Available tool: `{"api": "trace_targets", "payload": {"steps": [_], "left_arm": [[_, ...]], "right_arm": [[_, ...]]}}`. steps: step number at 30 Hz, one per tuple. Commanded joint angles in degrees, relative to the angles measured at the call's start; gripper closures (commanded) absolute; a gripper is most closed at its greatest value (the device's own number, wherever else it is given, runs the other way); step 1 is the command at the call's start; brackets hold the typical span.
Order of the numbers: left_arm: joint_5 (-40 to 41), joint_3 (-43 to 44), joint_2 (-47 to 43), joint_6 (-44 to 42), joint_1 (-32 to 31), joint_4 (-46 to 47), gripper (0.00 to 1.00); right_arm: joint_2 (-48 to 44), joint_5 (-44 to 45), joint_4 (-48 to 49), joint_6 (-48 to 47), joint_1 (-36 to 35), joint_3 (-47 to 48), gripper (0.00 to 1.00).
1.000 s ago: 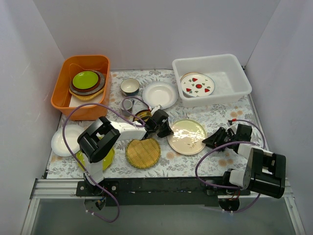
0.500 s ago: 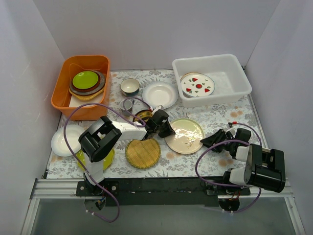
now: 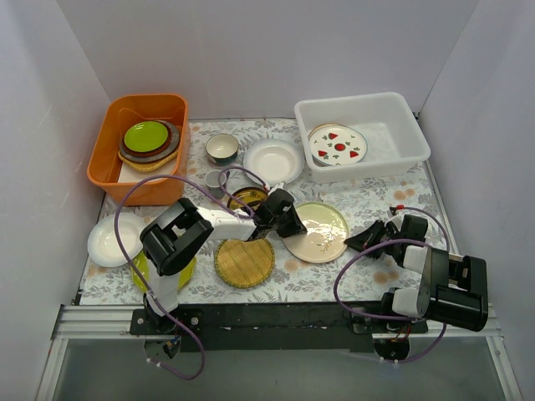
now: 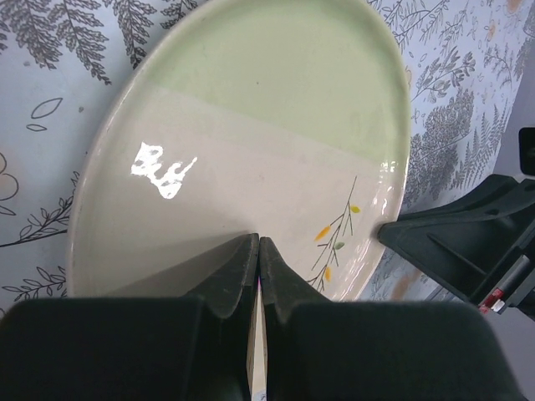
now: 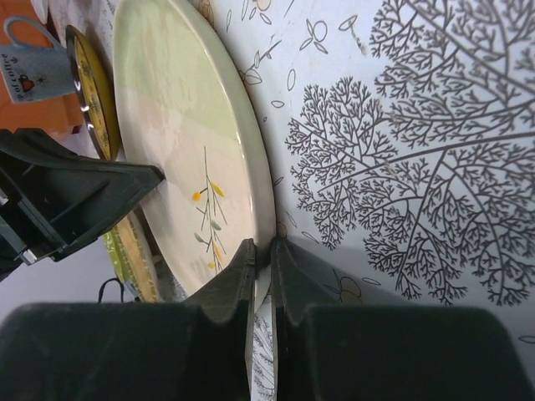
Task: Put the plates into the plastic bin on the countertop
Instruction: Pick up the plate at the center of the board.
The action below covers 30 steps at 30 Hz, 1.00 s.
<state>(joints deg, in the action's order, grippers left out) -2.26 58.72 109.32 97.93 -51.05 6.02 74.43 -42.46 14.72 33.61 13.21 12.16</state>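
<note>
Obs.: the cream plate with leaf sprig [image 3: 322, 227] lay on the surface [image 3: 376, 199], in front of the plastic bin [image 3: 414, 125] and apart from it, between your two grippers. In both wrist views its near rim was cut off behind the fingers. Whether either edge was raised off the cloth could not be told. It looked glossy, with a pale green band on one part and cream on the rest. A small sprig with yellow and green leaves sat near one edge, and there was one bright glare spot.

Your right gripper [image 5: 261, 247] was closed on that rim, with a finger on either side of it. Your left gripper [image 4: 258, 242] had its jaws together, tips well inside the opposite rim. Whether they pressed on the plate or only hung over it, I could not tell.

Inside the bin sat the strawberry plate [image 3: 338, 144], overlapping something mostly covered beneath it. The woven-straw plate [image 3: 244, 261] lay just beside the left arm. The lime dotted plate [image 3: 187, 269] was almost wholly hidden under that arm. The plain white plate [image 3: 272, 160] lay uncovered toward the back.
</note>
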Motion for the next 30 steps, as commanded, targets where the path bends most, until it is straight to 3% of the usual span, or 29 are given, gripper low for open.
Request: {"api": "trace_targets", "payload": {"steps": [1, 11, 12, 13, 17, 23, 30], "left_arm": [[1.56, -2.03, 0.73, -3.53, -0.81, -13.58, 1.0], [5.6, 2.1, -9.55, -6.17, -0.9, -20.26, 0.98], [5.69, 2.97, -10.26, -6.69, -0.81, -21.22, 0.92], [5.86, 3.24, -11.74, -6.87, -0.9, -21.49, 0.79], [4.56, 2.98, -14.57, -6.44, -0.9, -21.4, 0.54], [-0.46, -3.25, -17.9, -1.27, -1.33, -14.64, 0.42], [-1.6, -13.44, -20.28, 8.49, -3.27, -1.31, 0.4]], "right_arm": [[-1.66, 5.54, -5.84, -4.34, -0.03, 3.91, 0.99], [-5.87, 5.19, -13.48, -5.3, -0.12, 12.0, 0.99], [-6.75, 5.19, -14.27, -5.48, -0.12, 12.7, 0.99], [-7.28, 5.28, -16.54, -6.0, -0.12, 14.19, 0.99], [-9.39, 5.54, -20.16, -6.53, -0.12, 17.36, 0.99], [-10.71, 4.14, -21.31, -5.39, -0.12, 18.69, 0.99], [-10.89, 1.77, -20.35, -3.38, -0.03, 17.72, 0.99]]}}
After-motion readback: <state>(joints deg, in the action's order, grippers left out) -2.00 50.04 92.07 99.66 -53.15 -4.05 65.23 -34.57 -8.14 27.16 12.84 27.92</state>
